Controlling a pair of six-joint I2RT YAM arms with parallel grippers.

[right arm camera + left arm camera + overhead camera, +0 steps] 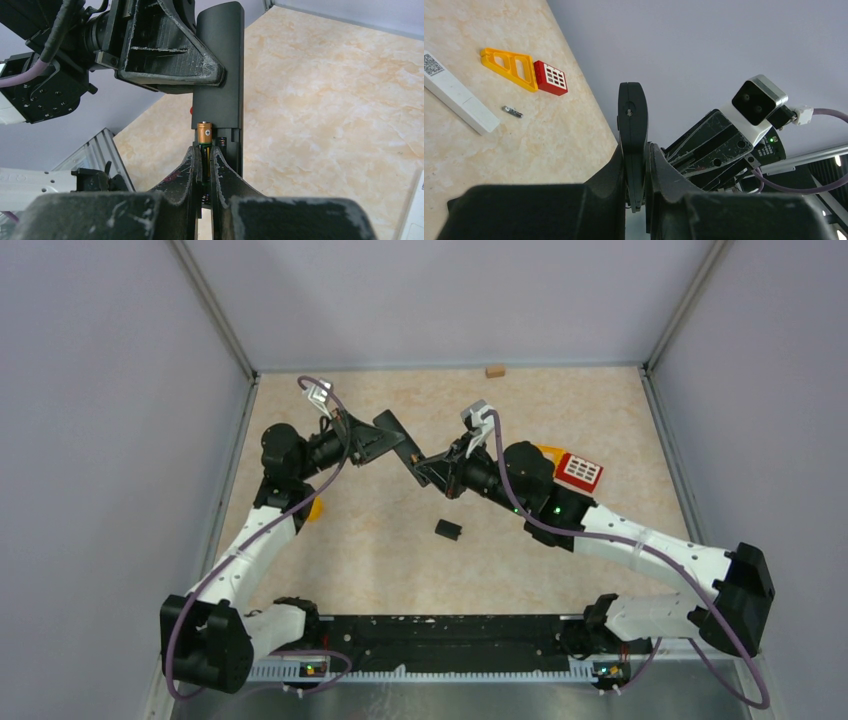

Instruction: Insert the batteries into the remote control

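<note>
Right gripper (205, 150) pinches a copper-capped battery (204, 131) at the matte black remote's (220, 60) open bay (223, 142); left gripper (638, 155) clamps the remote.

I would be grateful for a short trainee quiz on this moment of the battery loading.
1. True or false: the left claw is shut on the black remote.
2. What does the right claw grip? A) a battery B) a cover piece C) nothing
3. What colour is the unheld remote?
Key: 1 true; 2 A; 3 white.
</note>
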